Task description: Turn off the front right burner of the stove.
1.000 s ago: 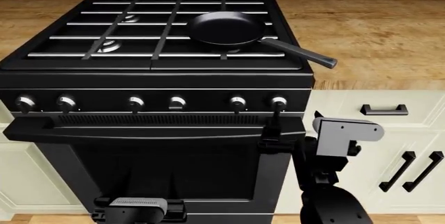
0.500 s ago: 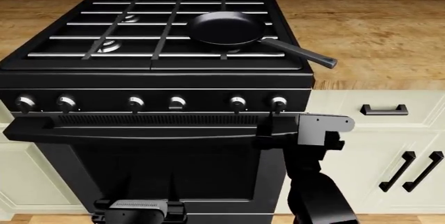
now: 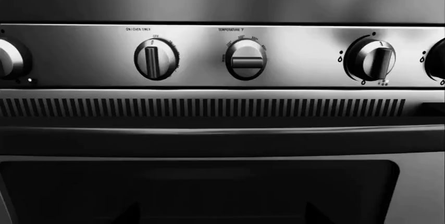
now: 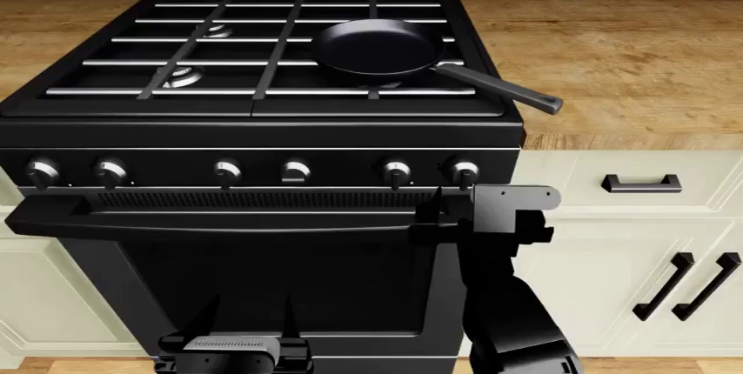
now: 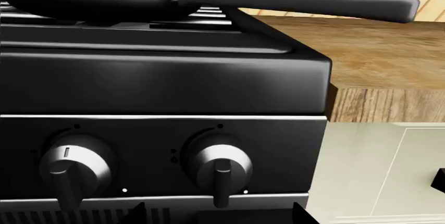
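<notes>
We see the black frying pan empty on the stove, covering the back right burner at about 1 o'clock on the cooktop, its handle pointing toward 4 o'clock over the wooden counter. Our right gripper sits just below the rightmost knob, whose grip bar stands upright in the right wrist view, fingers spread. Our left gripper hangs low before the oven door; we cannot tell its state.
</notes>
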`<state>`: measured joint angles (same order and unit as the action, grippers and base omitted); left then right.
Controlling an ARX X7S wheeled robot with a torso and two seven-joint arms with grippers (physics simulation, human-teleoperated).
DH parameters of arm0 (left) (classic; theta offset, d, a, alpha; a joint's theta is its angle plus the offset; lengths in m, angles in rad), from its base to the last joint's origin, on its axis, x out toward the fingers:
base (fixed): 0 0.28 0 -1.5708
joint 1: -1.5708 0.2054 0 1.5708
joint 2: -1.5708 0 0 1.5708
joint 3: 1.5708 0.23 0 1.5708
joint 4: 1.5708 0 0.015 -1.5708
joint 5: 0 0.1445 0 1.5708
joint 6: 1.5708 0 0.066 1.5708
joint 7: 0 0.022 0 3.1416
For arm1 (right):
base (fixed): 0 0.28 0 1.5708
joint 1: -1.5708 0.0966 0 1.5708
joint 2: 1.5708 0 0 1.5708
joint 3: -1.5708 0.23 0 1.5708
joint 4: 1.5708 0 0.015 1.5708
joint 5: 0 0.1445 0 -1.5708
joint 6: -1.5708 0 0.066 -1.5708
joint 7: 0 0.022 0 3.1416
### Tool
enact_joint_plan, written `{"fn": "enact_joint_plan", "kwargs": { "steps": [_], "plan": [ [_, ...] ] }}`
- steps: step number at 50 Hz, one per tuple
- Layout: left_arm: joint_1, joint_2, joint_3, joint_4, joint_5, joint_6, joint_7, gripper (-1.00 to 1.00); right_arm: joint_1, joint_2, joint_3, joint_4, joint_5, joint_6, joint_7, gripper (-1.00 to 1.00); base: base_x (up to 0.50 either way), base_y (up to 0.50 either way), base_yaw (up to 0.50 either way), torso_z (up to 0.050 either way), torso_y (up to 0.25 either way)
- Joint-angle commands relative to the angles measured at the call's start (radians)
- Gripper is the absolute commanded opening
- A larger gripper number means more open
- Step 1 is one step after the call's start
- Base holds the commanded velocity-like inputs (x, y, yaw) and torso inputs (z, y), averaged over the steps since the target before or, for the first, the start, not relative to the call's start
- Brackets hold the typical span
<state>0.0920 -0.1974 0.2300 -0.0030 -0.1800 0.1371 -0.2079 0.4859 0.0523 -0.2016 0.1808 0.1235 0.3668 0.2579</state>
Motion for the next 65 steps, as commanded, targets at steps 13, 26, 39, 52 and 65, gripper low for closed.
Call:
{"fn": "enact_joint_plan", "kwargs": {
  "steps": [13, 26, 39, 52, 65],
  "plan": [
    [0.005, -0.013, 0.012, 0.0, -0.016, 0.01, -0.008, 1.0, 0.091, -0.009, -0.053, 0.207, 0.014, -0.104, 0.048, 1.0, 0.0, 0.0, 0.0, 0.0, 0.0],
    [0.004, -0.019, 0.018, -0.005, -0.024, 0.016, -0.013, 1.0, 0.124, -0.012, -0.08, 0.268, 0.035, -0.148, 0.065, 1.0, 0.0, 0.0, 0.0, 0.0, 0.0],
    [0.004, -0.025, 0.023, -0.002, -0.029, 0.016, -0.02, 1.0, 0.154, -0.014, -0.1, 0.363, 0.062, -0.203, 0.077, 1.0, 0.0, 0.0, 0.0, 0.0, 0.0],
    [0.002, -0.032, 0.027, 0.002, -0.036, 0.014, -0.026, 1.0, 0.173, -0.011, -0.117, 0.416, 0.089, -0.234, 0.087, 1.0, 0.0, 0.0, 0.0, 0.0, 0.0],
    [-0.004, -0.038, 0.033, -0.001, -0.041, 0.012, -0.029, 1.0, 0.194, -0.011, -0.132, 0.486, 0.115, -0.296, 0.077, 1.0, 0.0, 0.0, 0.0, 0.0, 0.0]
  ]
}}
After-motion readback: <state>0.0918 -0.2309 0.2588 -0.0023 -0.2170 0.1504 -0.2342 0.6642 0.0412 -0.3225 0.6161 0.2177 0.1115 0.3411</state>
